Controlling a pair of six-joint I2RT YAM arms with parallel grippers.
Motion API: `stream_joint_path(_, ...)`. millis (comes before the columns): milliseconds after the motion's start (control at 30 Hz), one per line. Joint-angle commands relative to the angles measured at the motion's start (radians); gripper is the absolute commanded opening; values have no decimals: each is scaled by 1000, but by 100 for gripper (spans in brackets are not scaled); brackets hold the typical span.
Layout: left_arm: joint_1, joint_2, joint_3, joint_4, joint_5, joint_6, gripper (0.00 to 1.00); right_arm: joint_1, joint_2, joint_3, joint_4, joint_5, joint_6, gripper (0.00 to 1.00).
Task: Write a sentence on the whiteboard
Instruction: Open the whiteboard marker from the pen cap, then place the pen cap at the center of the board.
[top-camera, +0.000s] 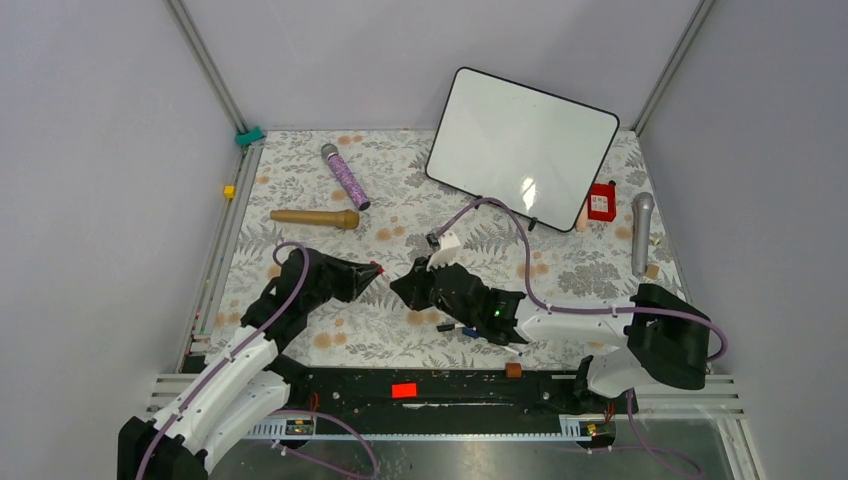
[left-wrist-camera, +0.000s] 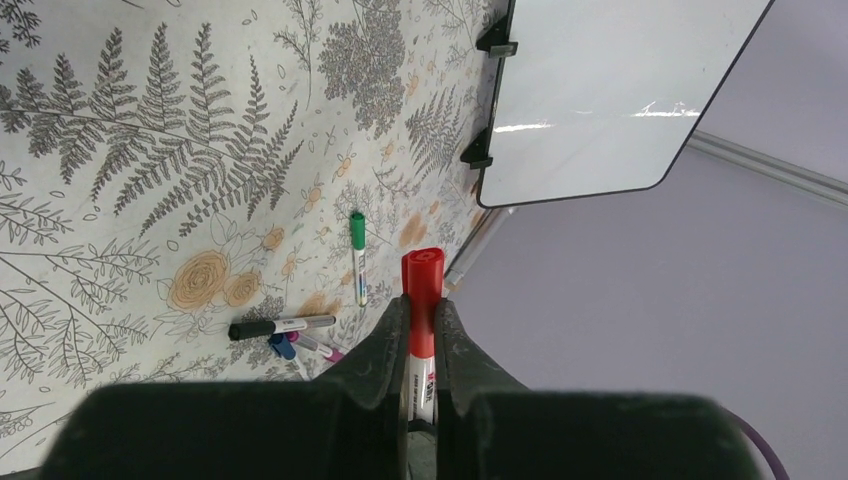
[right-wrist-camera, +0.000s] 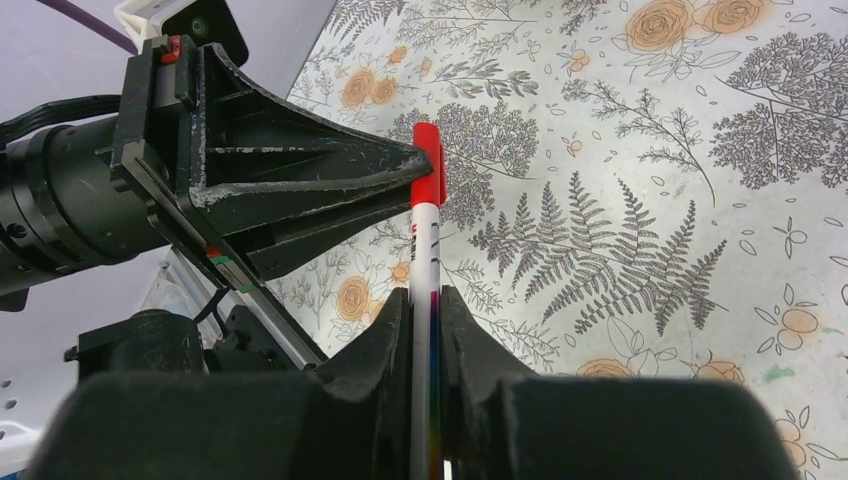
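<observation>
Top external view: two robot arms meet over the middle of a floral-patterned table (top-camera: 300, 190). The left gripper (top-camera: 374, 269) is clamped on the red cap of a red marker (left-wrist-camera: 421, 285). The right gripper (top-camera: 402, 288) is clamped on the same marker's white barrel, seen clearly from the right wrist. The whiteboard (top-camera: 520, 140) stands tilted at the table's far right, well apart from both grippers, its glossy face white. A green marker (left-wrist-camera: 357, 255) and a black marker (left-wrist-camera: 280, 327) lie on the table.
</observation>
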Motion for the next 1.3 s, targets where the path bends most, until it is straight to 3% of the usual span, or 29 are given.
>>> stream_joint_path(0,-2,-23,28,-37,-94,-12,0,12,-81,-32,19,42,20,0)
stream_joint_path(300,28,-42,87,-208,-282,63,0,12,-261,-228,5,-3,74,0)
stream_joint_path(533,82,15,44,-159,-257,121,0,12,-441,-348,-87,15,87,0)
stream_joint_path(767,82,148,50,-241,-274,217,0,13,-557,-384,-255,101,83,0)
stream_joint_path(1000,94,203,-43,-153,-313,230,0,12,-690,-415,-386,104,97,0)
stream_joint_path(1267,112,402,18,-116,-270,312,1,12,-779,-438,-505,140,94,0)
